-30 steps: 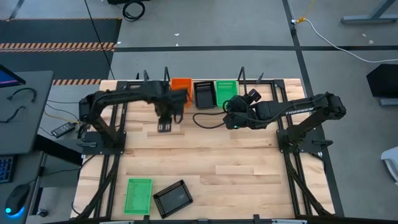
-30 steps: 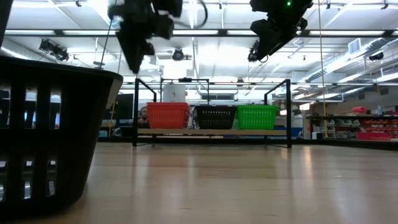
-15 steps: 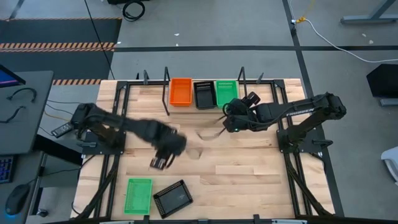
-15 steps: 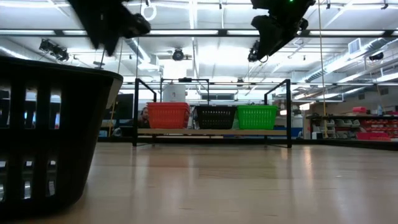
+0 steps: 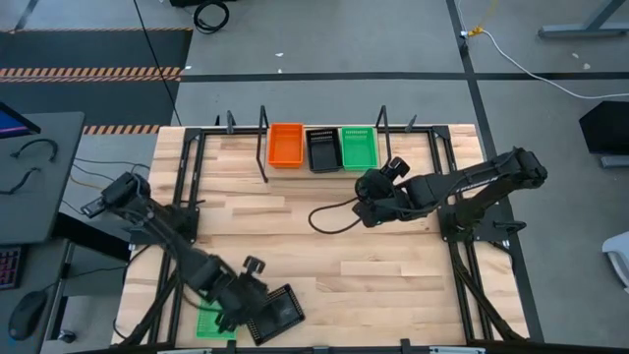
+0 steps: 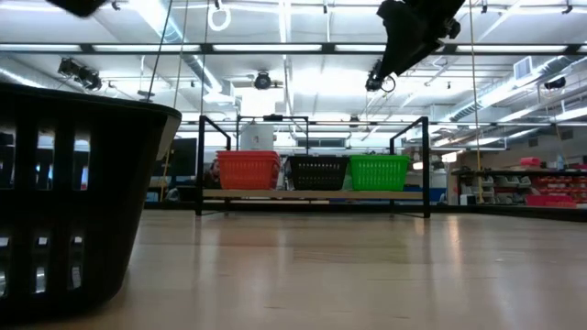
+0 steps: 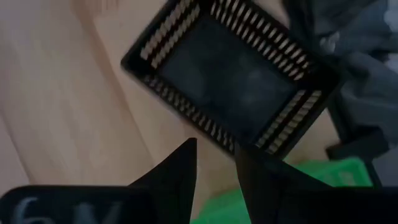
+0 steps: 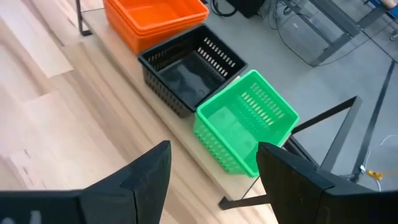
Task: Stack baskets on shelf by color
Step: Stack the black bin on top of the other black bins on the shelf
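I am hovering my left gripper (image 5: 239, 307) low over the near edge of the big wooden tabletop (image 5: 373, 256), right above the loose black mesh-walled plastic basket (image 5: 274, 313) lying there at an angle; my fingers (image 7: 180, 171) are standing a little apart with nothing between them, their tips just short of that basket's near wall in my left wrist view. A loose green mesh plastic basket (image 5: 209, 320) is lying just beside the black one, partly under my arm. My right gripper (image 5: 368, 200) is waiting in the air over the far half of the table, in front of the shelf, its fingers (image 8: 146, 171) spread wide and holding nothing. The shelf, a light wooden board in a black wire frame with upright rods (image 5: 263, 157), is sitting at the far edge of the table. On it three groups are standing side by side: stacked orange mesh baskets (image 5: 286, 145) toward my left, a black basket on the shelf (image 5: 321, 150) in the middle, and a green basket on the shelf (image 5: 358, 147) toward my right, all touching their neighbours.
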Motion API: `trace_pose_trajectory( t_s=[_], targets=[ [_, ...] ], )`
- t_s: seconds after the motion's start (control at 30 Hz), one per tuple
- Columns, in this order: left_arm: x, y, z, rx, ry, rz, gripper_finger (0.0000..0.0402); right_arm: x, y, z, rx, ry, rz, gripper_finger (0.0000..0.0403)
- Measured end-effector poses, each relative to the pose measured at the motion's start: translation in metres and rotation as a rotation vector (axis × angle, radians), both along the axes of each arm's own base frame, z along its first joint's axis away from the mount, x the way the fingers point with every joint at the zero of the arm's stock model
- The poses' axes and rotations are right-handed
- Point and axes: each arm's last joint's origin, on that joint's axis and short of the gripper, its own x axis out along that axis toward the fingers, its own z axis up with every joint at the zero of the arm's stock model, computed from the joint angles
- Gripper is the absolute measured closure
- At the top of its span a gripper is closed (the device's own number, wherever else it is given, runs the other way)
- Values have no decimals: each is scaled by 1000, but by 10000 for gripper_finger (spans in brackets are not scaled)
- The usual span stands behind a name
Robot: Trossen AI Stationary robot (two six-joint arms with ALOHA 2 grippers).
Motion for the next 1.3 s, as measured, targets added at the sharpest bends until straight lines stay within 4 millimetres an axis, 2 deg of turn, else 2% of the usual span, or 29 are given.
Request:
trace_pose_trajectory(
  t_s=[0.13,0.3,0.43,0.8,1.03,1.17,1.3],
  targets=[
    [-12,-23,-4,35,-65,-86,285,1,2,-2,15,4,6,161],
    [-20,-53,-36,39,6,-184,285,1,7,-3,99,-13,19,161],
    [-24,-64,-56,87,58,-232,285,1,14,-3,136,-54,13,161],
    [-23,-67,-62,144,16,-270,285,-4,40,-2,186,-121,64,161],
    [-10,-69,-100,188,104,-305,285,-6,47,-2,166,-123,86,161],
    [-1,-66,-101,184,105,-282,290,-6,47,-2,159,-122,90,161],
    [16,-62,-89,197,72,-245,332,-6,47,-2,150,-116,98,161]
  ],
)
